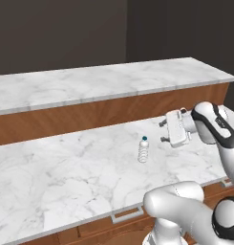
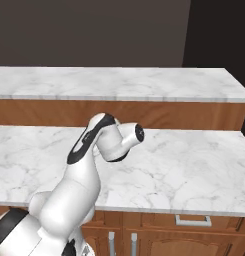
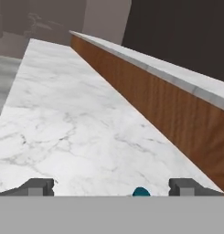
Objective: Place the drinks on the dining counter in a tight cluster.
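Note:
A tiny clear bottle [image 1: 143,150] with a dark teal cap stands upright on the lower marble counter [image 1: 66,172]. My gripper [image 1: 163,131] hovers just right of it, a little above cap height, fingers pointing left toward it. The jaws are open with nothing between them. In the hand view the two fingertips [image 3: 38,186] stand wide apart at the bottom, with only the bottle's teal cap [image 3: 141,192] peeking up between them, nearer the right one. The dining counter [image 1: 113,79] is the raised marble slab behind, above a brown wood panel [image 3: 154,100].
The lower counter [image 2: 184,170] has drawers with silver handles [image 2: 193,220] along its front edge. The dining counter's slab [image 2: 119,82] runs the full width behind it. My own arm [image 2: 94,145] rises over the lower counter's near edge. Dark walls stand behind.

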